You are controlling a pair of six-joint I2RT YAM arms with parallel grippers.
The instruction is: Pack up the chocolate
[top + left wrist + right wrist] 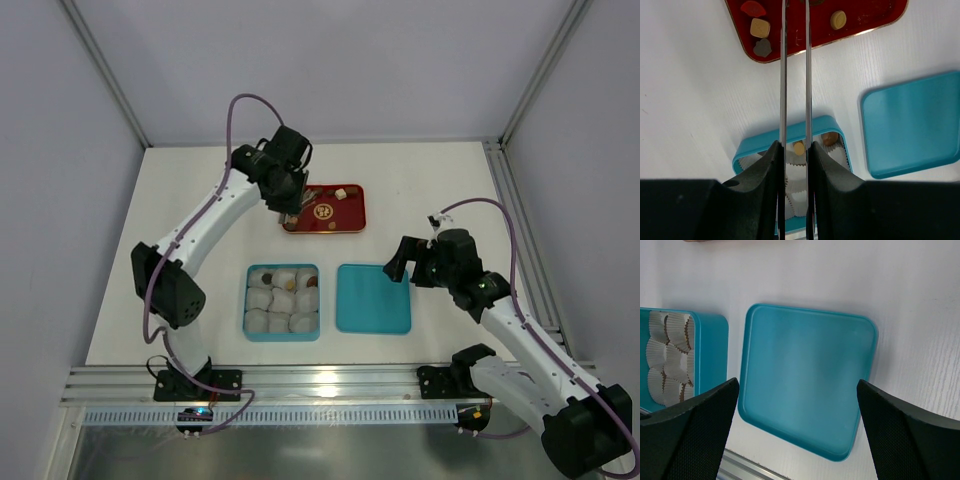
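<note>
Here, L tool (293, 211) over red tray (357, 207)

I see several loose chocolate pieces (341, 193) flat and apart on the red tray (865, 15), among them a red one (753, 7), a tan square (760, 27), a dark scalloped piece (762, 48) and a tan oval (838, 19). In the teal box (760, 142), a tan piece (799, 148) and a brown one (829, 138) sit in paper cups (840, 157).

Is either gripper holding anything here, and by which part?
The left gripper clamps metal tweezers across their two blades, partway along; the tips cannot be seen clearly, so whether they pinch anything cannot be told. The right gripper is open, empty.
</note>
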